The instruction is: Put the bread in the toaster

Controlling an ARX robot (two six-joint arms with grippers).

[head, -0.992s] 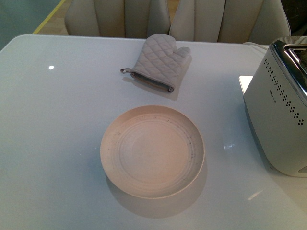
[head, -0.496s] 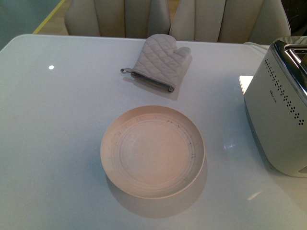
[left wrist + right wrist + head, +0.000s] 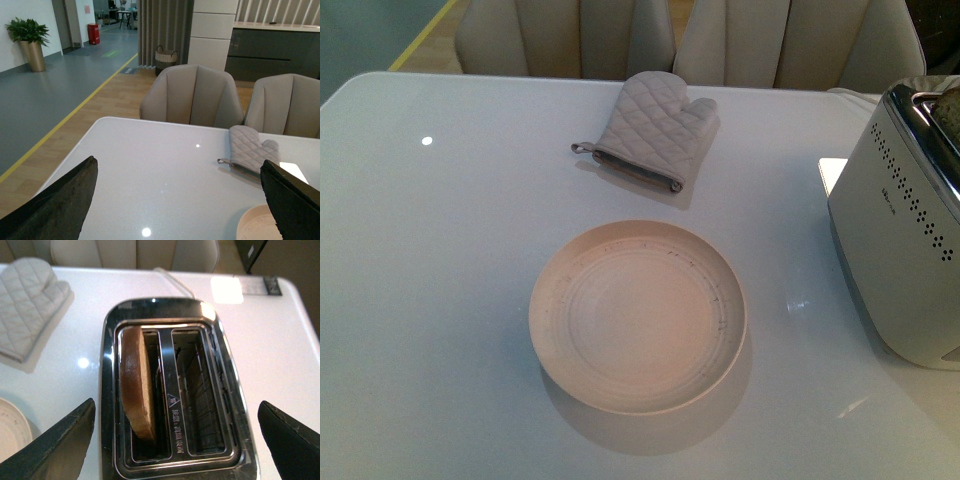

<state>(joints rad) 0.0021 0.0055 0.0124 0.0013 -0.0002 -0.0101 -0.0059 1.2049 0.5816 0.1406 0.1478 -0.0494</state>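
Note:
The white toaster stands at the table's right edge. In the right wrist view I look down on its chrome top. The bread stands on edge in one of the two slots, crust up and leaning a little; the other slot is empty. A tan bit of the bread shows at the toaster's top in the front view. My right gripper is open and empty above the toaster. My left gripper is open and empty above the table's left part. Neither arm shows in the front view.
A round cream plate sits empty mid-table. A quilted grey oven mitt lies behind it. Beige chairs stand along the table's far edge. The toaster's cord runs off behind the toaster.
In the front view a tan edge of bread now shows at the toaster's top, where the slot looked dark before. The plate and the mitt have not moved.

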